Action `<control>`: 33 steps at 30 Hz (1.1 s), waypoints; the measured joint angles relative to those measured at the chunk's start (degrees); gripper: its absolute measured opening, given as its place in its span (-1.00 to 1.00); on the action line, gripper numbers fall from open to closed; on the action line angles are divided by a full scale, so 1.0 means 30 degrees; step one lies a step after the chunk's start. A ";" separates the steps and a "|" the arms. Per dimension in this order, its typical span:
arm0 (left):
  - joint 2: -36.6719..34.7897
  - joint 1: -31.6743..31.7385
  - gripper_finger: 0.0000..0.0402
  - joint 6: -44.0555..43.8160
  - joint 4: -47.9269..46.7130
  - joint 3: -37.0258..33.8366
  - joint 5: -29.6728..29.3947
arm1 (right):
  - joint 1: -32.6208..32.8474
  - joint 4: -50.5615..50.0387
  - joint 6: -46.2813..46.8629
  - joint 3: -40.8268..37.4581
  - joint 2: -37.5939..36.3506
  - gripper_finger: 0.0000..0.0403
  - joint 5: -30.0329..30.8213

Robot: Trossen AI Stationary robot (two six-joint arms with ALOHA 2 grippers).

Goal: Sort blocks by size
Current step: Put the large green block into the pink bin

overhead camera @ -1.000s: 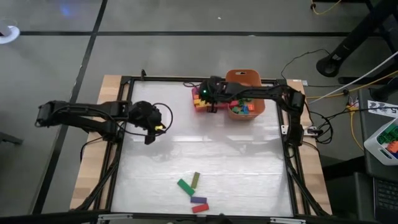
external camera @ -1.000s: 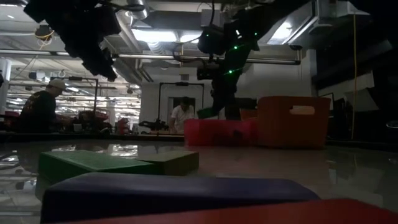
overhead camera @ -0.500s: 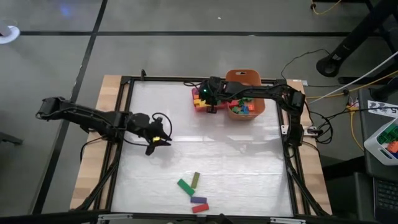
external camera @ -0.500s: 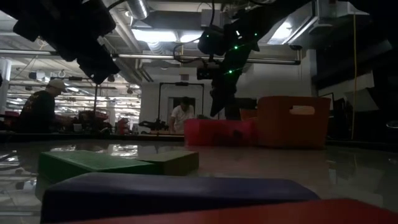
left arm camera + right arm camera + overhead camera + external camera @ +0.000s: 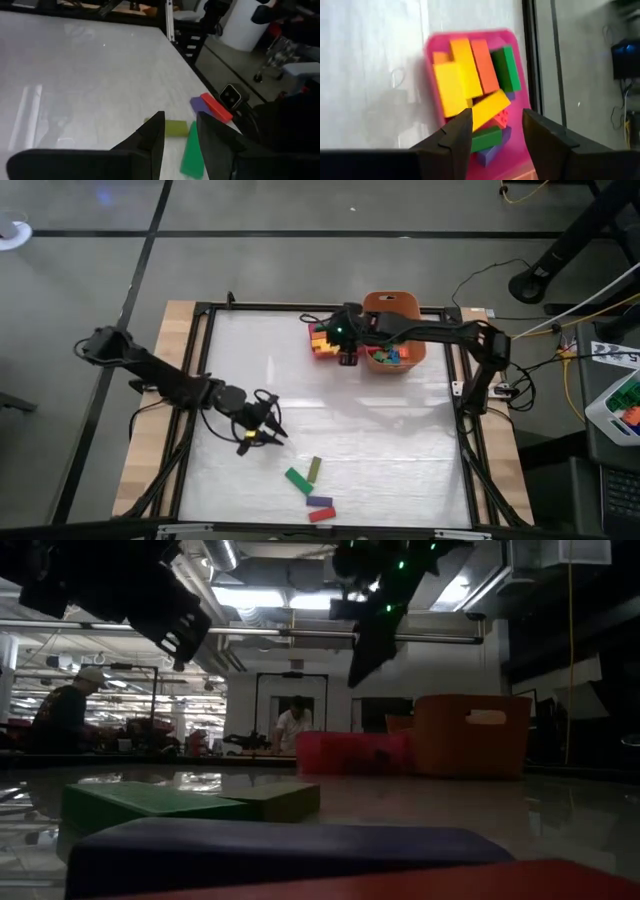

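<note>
Left gripper [image 5: 262, 430], fingers slightly apart and empty, hung just up-table of the four loose bars [image 5: 309, 488], easily the nearer arm; right gripper [image 5: 346, 354] sat open over the pink tray [image 5: 314, 328].

Left arm [image 5: 165, 378]: was dark, slender, jointed, with black cable loops near the wrist.
Right arm [image 5: 430, 332]: was dark, carrying green indicator lights near the wrist.
Left gripper [image 5: 179, 132]: had two black, tapered fingers.
Right gripper [image 5: 496, 125]: had matching black fingers.

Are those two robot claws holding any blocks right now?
No. The right gripper hangs open over the pink tray; the left gripper, jaws apart, approaches the loose blocks.
</note>
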 joint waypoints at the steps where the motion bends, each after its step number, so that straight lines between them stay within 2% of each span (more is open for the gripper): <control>1: 0.0616 -0.0188 -0.50 -0.0067 0.0747 0.0012 -0.0008 | 0.0287 -0.0002 0.0005 0.0000 -0.0175 -0.15 0.0044; 5: 0.3101 -0.0817 -0.50 -0.0884 0.2485 0.0495 -0.0059 | 0.1655 -0.0026 0.0148 0.0000 -0.0690 -0.15 0.0020; 12: 0.6519 -0.1572 -0.50 -0.0956 0.3044 0.2295 -0.0125 | 0.4807 -0.0083 0.0181 -0.0007 -0.0823 -0.15 -0.0114; 17: 0.8309 -0.2731 -0.49 0.0833 0.2934 0.3836 -0.0194 | 0.7476 -0.0095 0.0206 -0.0007 -0.0823 -0.15 -0.0121; 20: 0.9211 -0.3223 -0.38 0.1427 0.2836 0.4794 -0.0731 | 0.8979 -0.0075 0.0304 -0.0007 -0.0823 -0.15 -0.0122; 24: 1.0265 -0.3426 -0.13 0.1514 0.2718 0.5758 -0.0803 | 1.0542 -0.0022 0.1550 -0.0007 -0.0823 -0.15 -0.0135; 27: 1.0566 -0.3513 0.02 0.1792 0.1542 0.6049 -0.0804 | 1.1523 -0.0026 0.2523 -0.0007 -0.0823 -0.15 -0.0125; 33: 1.0598 -0.3513 0.10 0.4156 -0.0681 0.6047 -0.0804 | 1.3379 0.0148 0.3164 -0.0029 -0.0590 -0.15 -0.0122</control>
